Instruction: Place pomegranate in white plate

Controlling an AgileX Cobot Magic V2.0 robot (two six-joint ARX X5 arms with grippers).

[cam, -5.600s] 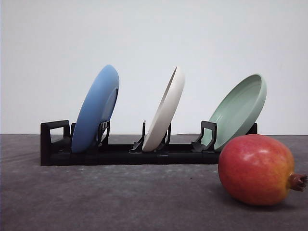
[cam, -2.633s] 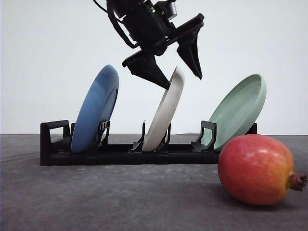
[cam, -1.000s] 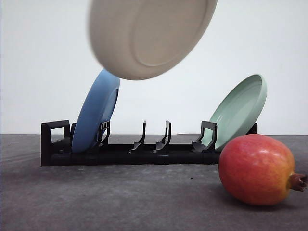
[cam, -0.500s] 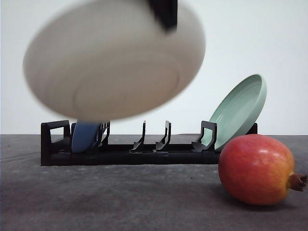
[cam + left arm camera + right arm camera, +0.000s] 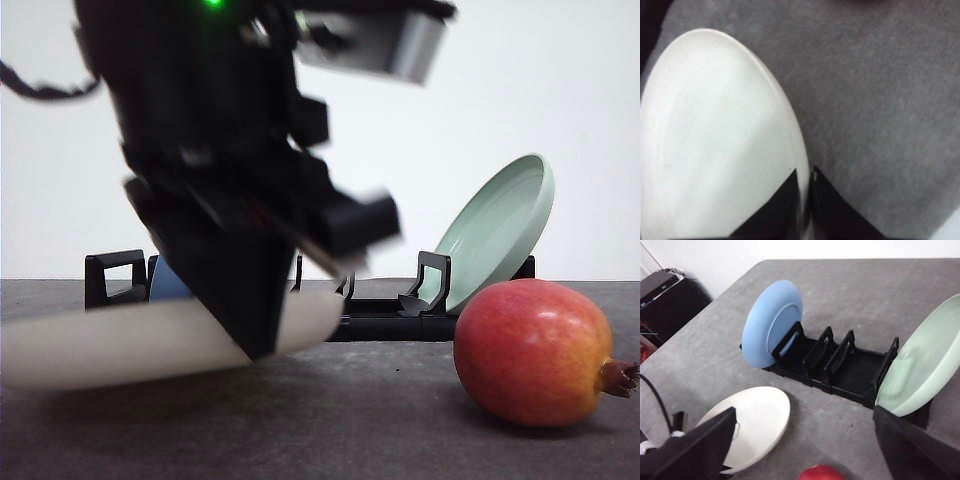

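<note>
On grey table, left pincer (image 5: 804, 200) gripping matte round white plate (image 5: 715, 145)

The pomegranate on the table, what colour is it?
Red with yellow-orange patches and a brown crown tip, best seen in the front view: pomegranate.

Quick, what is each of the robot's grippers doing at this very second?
Left gripper: closed on the rim of the white plate, low over the table.
Right gripper: open, holding nothing.
</note>
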